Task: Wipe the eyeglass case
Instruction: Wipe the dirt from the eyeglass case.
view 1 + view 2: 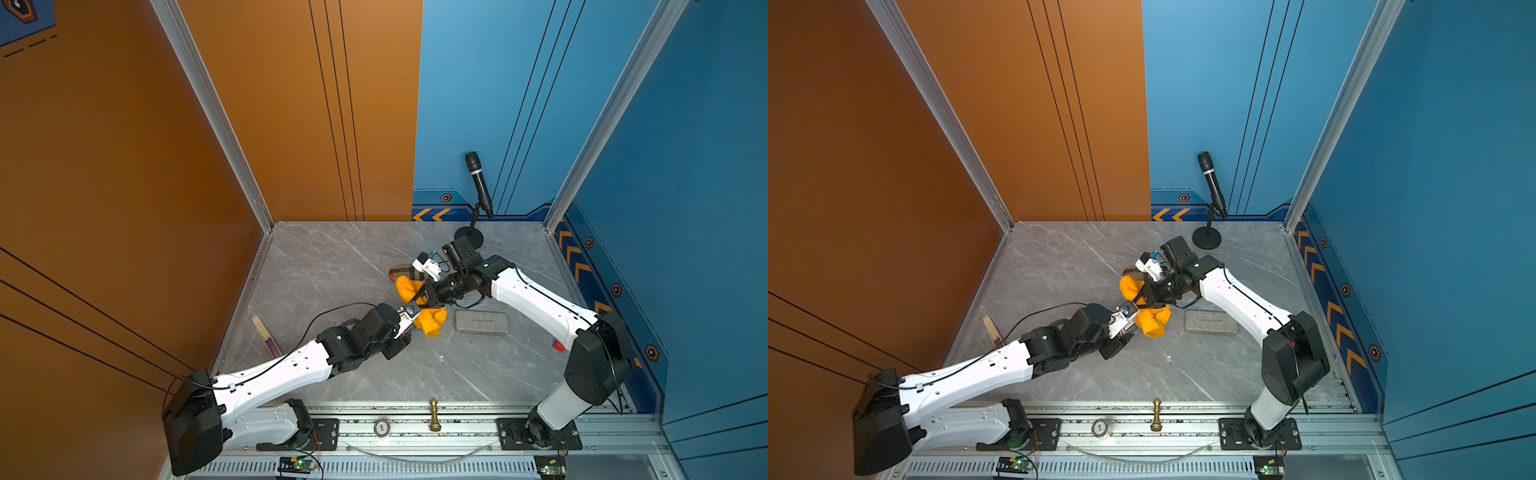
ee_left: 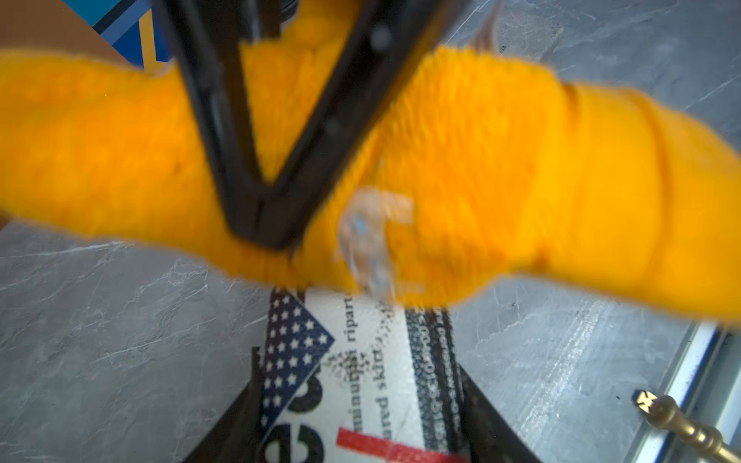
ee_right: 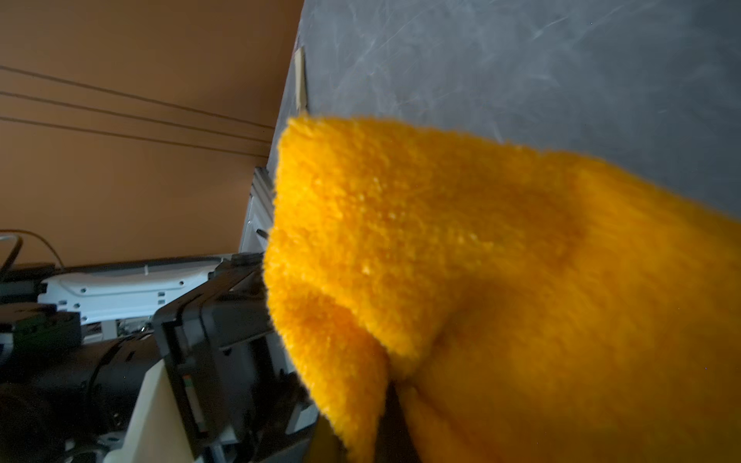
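Since the left gripper (image 1: pixel 415 323) was clamped on the printed eyeglass case (image 2: pixel 361 352) and the right gripper (image 2: pixel 262 226) was pinched shut on the orange cloth (image 1: pixel 434 323), I judged the wipe called for firm, even strokes along the case, with the left arm kept rigid. The case sat directly under the cloth, which touched it. Its far end stuck out past the cloth.

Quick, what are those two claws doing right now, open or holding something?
Left gripper: shut on the newspaper-print eyeglass case with a starred blue corner.
Right gripper: shut on the fluffy orange cloth.
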